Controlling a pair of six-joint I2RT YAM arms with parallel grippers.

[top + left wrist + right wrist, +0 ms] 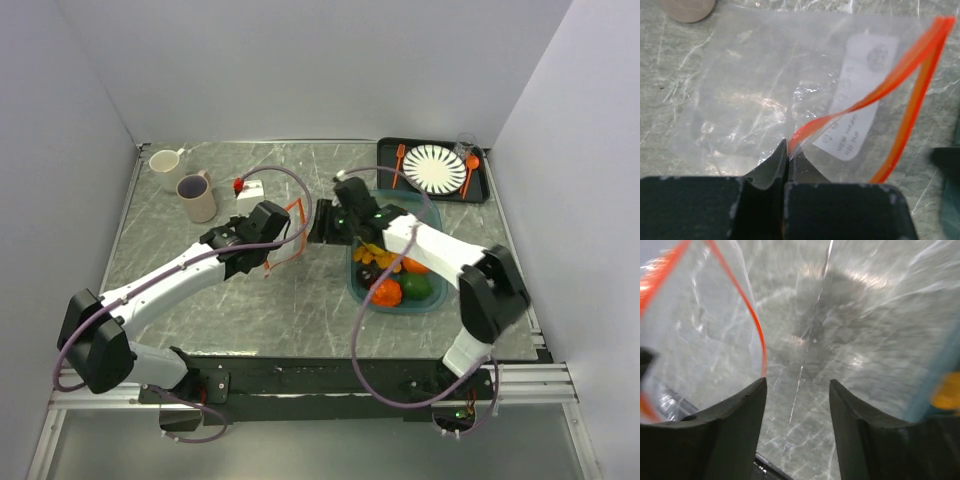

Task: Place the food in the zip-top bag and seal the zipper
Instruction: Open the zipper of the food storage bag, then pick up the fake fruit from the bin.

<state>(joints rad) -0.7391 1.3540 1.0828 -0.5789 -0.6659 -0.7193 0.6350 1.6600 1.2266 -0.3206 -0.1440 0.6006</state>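
Observation:
The clear zip-top bag (765, 95) hangs from my left gripper between the two arms, with a white label inside it. Its orange-red zipper (900, 65) gapes open in a loop (297, 210). My left gripper (788, 152) is shut on the near zipper strip and pinches it at the fingertips. My right gripper (797, 385) is open just beside the bag's mouth, and the zipper (757, 335) curves past its left finger with nothing between the fingers. The food sits in a teal tray (432, 215): a yellow-orange piece (375, 255), a red-orange one (386, 292) and a green one (417, 285).
Two cups (197, 197) (165, 160) stand at the back left, with a small white box (250, 188) near them. A black tray (484, 190) at the back right holds a striped plate (435, 167), an orange fork (399, 160), a spoon (470, 165) and a glass (465, 145).

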